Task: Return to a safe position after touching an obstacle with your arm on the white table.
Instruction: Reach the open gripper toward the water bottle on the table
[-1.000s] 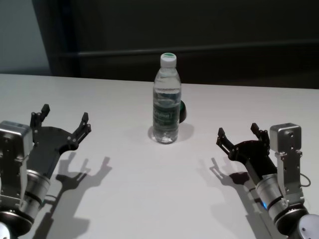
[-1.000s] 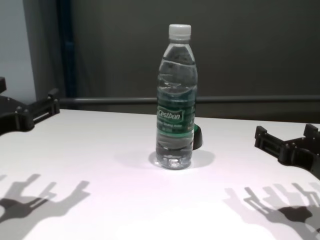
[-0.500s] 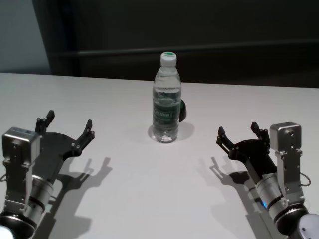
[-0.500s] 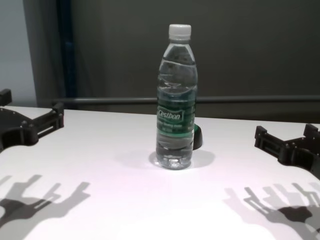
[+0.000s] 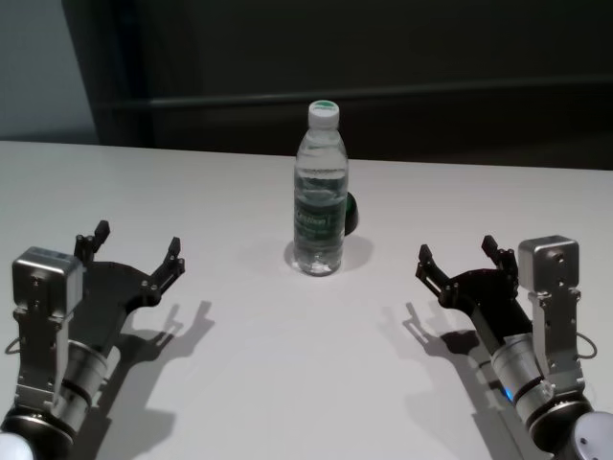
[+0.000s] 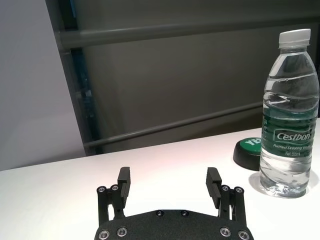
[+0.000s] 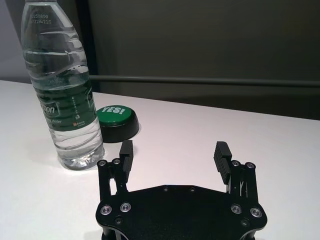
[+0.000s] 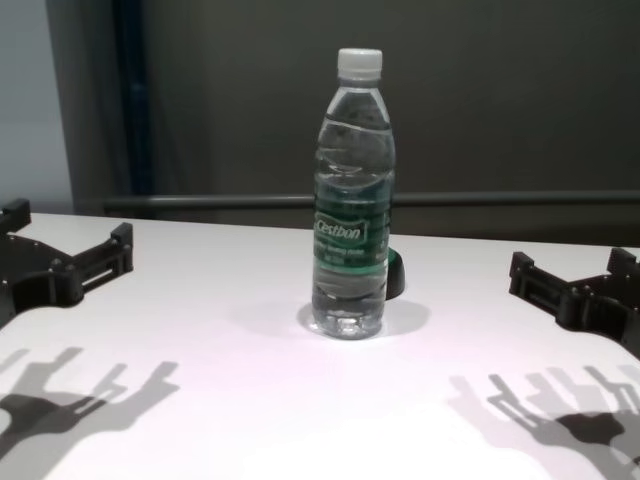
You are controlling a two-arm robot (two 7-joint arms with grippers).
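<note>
The bottle (image 5: 321, 192) stands upright on the table (image 5: 287, 374), both the left gripper (image 5: 134, 251) and right gripper (image 5: 458, 257) spread, empty and well apart from it, so the retreat looks nearly done.

Left gripper (image 5: 135, 248) and right gripper (image 5: 458, 257): flat black plates, silver screw heads, ribbed black fingertip pads. Silver box cameras mounted on grey cylindrical wrists.
</note>
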